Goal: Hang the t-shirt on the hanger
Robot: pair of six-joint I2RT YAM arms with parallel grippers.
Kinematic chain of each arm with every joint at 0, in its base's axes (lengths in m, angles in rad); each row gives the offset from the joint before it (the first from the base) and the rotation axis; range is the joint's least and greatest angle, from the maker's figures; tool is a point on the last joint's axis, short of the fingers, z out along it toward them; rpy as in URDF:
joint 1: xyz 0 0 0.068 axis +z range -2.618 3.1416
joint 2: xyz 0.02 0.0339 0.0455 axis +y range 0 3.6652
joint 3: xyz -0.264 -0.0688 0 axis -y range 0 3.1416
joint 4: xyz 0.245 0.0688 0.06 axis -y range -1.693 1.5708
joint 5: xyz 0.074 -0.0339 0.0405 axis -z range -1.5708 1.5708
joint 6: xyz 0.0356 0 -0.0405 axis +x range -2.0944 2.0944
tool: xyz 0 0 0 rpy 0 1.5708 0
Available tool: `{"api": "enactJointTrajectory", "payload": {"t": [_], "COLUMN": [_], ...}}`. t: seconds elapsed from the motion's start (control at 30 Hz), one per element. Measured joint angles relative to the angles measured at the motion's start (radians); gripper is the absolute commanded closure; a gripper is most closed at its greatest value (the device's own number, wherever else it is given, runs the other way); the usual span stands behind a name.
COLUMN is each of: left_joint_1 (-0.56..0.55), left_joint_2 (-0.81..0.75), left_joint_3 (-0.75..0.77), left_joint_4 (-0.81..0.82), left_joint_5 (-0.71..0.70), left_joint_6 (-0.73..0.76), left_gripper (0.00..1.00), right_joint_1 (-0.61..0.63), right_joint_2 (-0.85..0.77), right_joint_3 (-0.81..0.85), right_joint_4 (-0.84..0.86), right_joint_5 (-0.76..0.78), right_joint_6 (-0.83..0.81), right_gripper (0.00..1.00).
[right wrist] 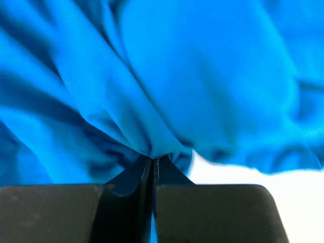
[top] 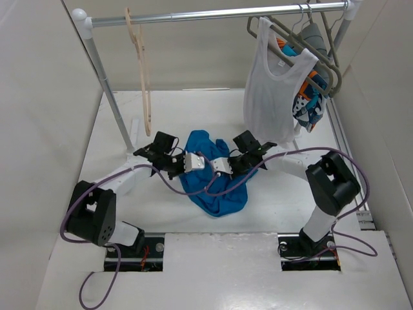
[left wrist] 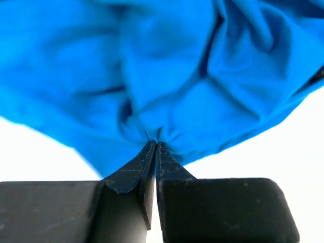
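The bright blue t-shirt (top: 213, 187) lies crumpled on the white table between my two arms. My left gripper (top: 201, 163) is shut on a fold of the t-shirt (left wrist: 167, 76); its black fingertips (left wrist: 147, 152) pinch the cloth. From the other side my right gripper (top: 213, 165) is also shut on the t-shirt (right wrist: 202, 76), a pleat of fabric caught at its fingertips (right wrist: 162, 164). The two grippers almost meet over the shirt's upper part. The pale wooden hanger (top: 143, 71) hangs from the rail at the back left, apart from both grippers.
A grey rail (top: 213, 14) on grey posts spans the back. At its right end hang a white tank top (top: 274, 81), a patterned orange-teal garment (top: 311, 97) and grey hangers (top: 316, 39). The slanted left post (top: 106, 84) stands near the left arm.
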Motion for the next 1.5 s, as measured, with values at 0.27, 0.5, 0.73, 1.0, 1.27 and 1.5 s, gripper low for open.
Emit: {"api": "enactJointTrajectory", "payload": {"t": [0.27,0.5,0.73,1.0,1.27,1.5], "left_joint_1": [0.126,0.125,0.125,0.125,0.126,0.111], "left_joint_2": [-0.116,-0.282,-0.439,-0.16,-0.163,-0.434], "left_joint_3": [0.194,0.201,0.166,0.151,0.072,-0.051], "left_joint_4": [-0.126,-0.224,-0.097,-0.01,-0.054,-0.103], "left_joint_5": [0.018,0.077,0.072,-0.088,-0.106,-0.03], "left_joint_6": [-0.19,-0.315,-0.549,-0.681,-0.597,-0.33], "left_gripper": [1.0,1.0,1.0,0.83,0.11,0.0], "right_joint_1": [-0.148,-0.154,-0.177,-0.177,-0.117,-0.019], "right_joint_2": [-0.208,-0.348,-0.34,0.024,-0.006,-0.188], "right_joint_3": [0.079,0.262,0.276,0.562,0.557,0.556], "right_joint_4": [-0.017,-0.051,-0.081,-0.128,-0.159,-0.161], "right_joint_5": [0.047,0.051,0.029,0.07,0.177,0.321], "right_joint_6": [0.06,0.058,0.061,0.08,0.076,0.077], "right_gripper": [1.0,1.0,1.0,0.26,0.0,0.0]}}
